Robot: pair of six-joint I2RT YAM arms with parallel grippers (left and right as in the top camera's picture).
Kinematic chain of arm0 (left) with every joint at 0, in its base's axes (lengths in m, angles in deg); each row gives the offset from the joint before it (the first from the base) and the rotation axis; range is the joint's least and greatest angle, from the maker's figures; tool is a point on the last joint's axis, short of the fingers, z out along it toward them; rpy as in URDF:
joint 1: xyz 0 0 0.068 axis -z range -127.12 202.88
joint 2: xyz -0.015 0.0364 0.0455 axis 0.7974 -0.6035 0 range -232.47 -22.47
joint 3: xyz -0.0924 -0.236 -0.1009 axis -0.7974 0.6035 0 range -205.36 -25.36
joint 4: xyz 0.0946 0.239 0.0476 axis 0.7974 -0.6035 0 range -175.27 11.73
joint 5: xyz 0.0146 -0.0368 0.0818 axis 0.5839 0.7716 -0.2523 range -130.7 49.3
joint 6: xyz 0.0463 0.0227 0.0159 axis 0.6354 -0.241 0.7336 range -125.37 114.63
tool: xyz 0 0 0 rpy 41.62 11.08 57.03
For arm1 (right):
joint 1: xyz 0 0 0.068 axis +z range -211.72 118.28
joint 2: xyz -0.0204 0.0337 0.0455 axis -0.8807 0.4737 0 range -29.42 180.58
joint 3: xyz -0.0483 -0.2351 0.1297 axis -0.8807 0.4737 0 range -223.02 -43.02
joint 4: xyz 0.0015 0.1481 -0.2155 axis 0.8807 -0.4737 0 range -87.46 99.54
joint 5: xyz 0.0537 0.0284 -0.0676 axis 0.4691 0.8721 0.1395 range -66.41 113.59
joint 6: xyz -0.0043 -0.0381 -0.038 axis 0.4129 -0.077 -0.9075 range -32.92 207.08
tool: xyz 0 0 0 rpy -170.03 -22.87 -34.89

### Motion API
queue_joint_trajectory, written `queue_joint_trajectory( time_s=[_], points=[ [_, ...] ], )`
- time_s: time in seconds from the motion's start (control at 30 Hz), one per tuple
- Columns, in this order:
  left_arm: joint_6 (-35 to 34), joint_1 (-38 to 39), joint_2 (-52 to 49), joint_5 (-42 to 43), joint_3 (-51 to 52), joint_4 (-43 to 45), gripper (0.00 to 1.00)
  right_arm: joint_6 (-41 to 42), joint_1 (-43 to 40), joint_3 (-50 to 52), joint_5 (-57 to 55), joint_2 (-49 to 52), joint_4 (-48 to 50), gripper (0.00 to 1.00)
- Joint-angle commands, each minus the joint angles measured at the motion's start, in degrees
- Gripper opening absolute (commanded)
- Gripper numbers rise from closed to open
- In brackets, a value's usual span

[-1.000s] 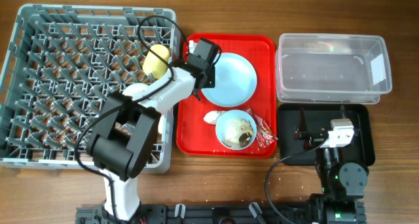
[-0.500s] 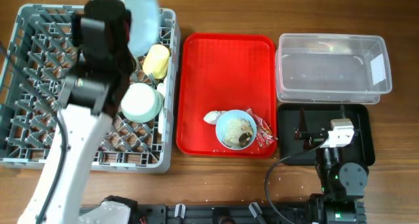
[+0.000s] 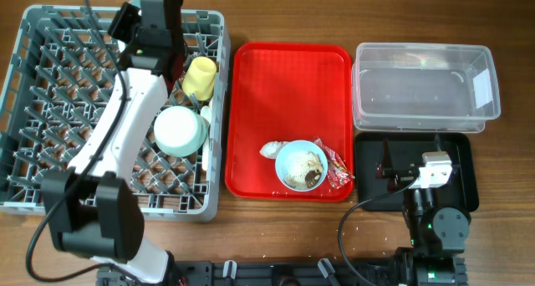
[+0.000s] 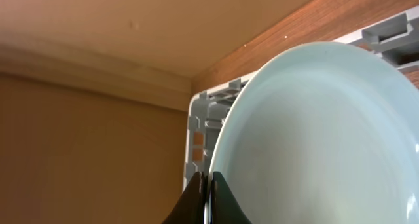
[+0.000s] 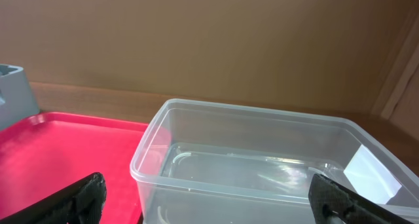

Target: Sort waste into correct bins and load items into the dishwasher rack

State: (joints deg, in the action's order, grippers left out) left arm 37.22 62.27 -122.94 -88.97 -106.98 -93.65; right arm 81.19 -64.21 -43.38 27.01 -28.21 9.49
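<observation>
Wooden table | left gripper pinching plate rim | right gripper spread wide, empty

There is one dishwasher rack, one flat red tray, and two bins: one clear tub and one black tray.

The pale blue bowls number two, a first bowl and a second bowl. There is one pale blue plate and one yellow cup.

The waste comes to three kinds, one of each: one crumpled white tissue, one red snack wrapper and one lot of loose food scraps.

Two robot arms are at the tabletop, one left arm and one right arm.
</observation>
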Motion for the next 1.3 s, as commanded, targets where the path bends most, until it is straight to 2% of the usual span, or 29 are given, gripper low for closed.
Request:
queue_joint_trajectory(
  time_s=[0.0, 0.13, 0.27, 0.43, 0.47, 0.5, 0.53, 0.57, 0.63, 0.7, 0.73, 0.77, 0.8, 0.87, 0.9, 0.93, 0.97, 1.0, 1.1, 1.27],
  points=[
    [8.44, 0.50, -0.28, -2.58, -0.13, 3.89, 0.04, -0.11, -0.33, 0.07, 0.28, -0.31, 0.15, 1.00],
    [3.50, 1.51, -0.39, -2.29, -0.13, 0.92, 0.04, -0.13, -0.33, 0.07, 0.28, -0.31, 0.15, 1.00],
    [2.71, 3.08, -1.07, 2.25, -0.13, -5.16, 0.04, -0.11, -0.33, 0.07, 0.26, -0.31, 0.15, 1.00],
    [1.49, 6.34, -1.66, 2.56, -0.13, -6.34, 0.08, -0.11, -0.33, 0.07, 0.28, -0.31, 0.15, 1.00],
    [1.49, 7.52, -1.66, 2.56, -0.11, -6.34, 0.15, -0.11, -0.33, 0.07, 0.28, -0.31, 0.15, 1.00],
    [1.46, 8.39, -1.66, 2.58, -0.13, -6.32, 0.34, -0.11, -0.33, 0.07, 0.28, -0.28, 0.15, 1.00],
    [1.07, 9.16, -1.66, 2.54, -0.13, -6.32, 0.38, -0.11, -0.33, 0.07, 0.28, -0.31, 0.15, 1.00],
    [-1.25, 9.31, -1.66, 2.05, -0.13, -5.92, 0.47, -0.13, -0.33, 0.07, 0.28, -0.31, 0.15, 1.00],
    [-10.78, 8.81, -1.51, -3.02, -0.15, -3.43, 0.54, -0.11, -0.33, 0.07, 0.28, -0.31, 0.15, 1.00],
    [-19.85, 8.74, 0.02, -5.57, -0.15, -4.02, 0.72, -0.11, -0.33, 0.07, 0.28, -0.31, 0.15, 1.00],
    [-26.93, 9.01, 2.43, -1.84, -0.15, -7.23, 0.79, -0.11, -0.33, 0.07, 0.28, -0.28, 0.15, 1.00],
    [-29.92, 9.09, 3.93, 2.86, -0.15, -9.64, 0.81, -0.11, -0.33, 0.07, 0.28, -0.31, 0.15, 1.00],
    [-35.06, 9.09, 6.97, 14.95, -0.15, -13.62, 0.82, -0.11, -0.33, 0.07, 0.28, -0.31, 0.15, 1.00],
    [-43.47, 9.05, 10.75, 31.71, -0.15, -17.05, 0.82, -0.11, -0.33, 0.07, 0.28, -0.31, 0.15, 1.00],
    [-48.63, 9.14, 12.92, 43.21, -0.15, -18.99, 0.82, -0.11, -0.33, 0.07, 0.28, -0.31, 0.15, 1.00],
    [-51.78, 9.16, 14.51, 53.40, -0.15, -20.87, 0.85, -0.13, -0.33, 0.07, 0.28, -0.31, 0.15, 1.00],
    [-53.59, 9.16, 15.34, 59.54, -0.15, -22.56, 0.97, -0.11, -0.33, 0.07, 0.28, -0.31, 0.15, 1.00],
    [-53.99, 9.16, 15.74, 65.31, -0.15, -25.29, 1.00, -0.13, -0.33, 0.07, 0.28, -0.31, 0.15, 1.00],
    [-53.96, 9.14, 15.61, 66.69, -0.13, -29.55, 1.00, -0.13, -0.33, 0.07, 0.28, -0.31, 0.15, 1.00],
    [-53.96, 9.14, 15.61, 66.66, -0.13, -29.51, 1.00, -0.11, -0.33, 0.07, 0.28, -0.31, 0.15, 1.00]
  ],
)
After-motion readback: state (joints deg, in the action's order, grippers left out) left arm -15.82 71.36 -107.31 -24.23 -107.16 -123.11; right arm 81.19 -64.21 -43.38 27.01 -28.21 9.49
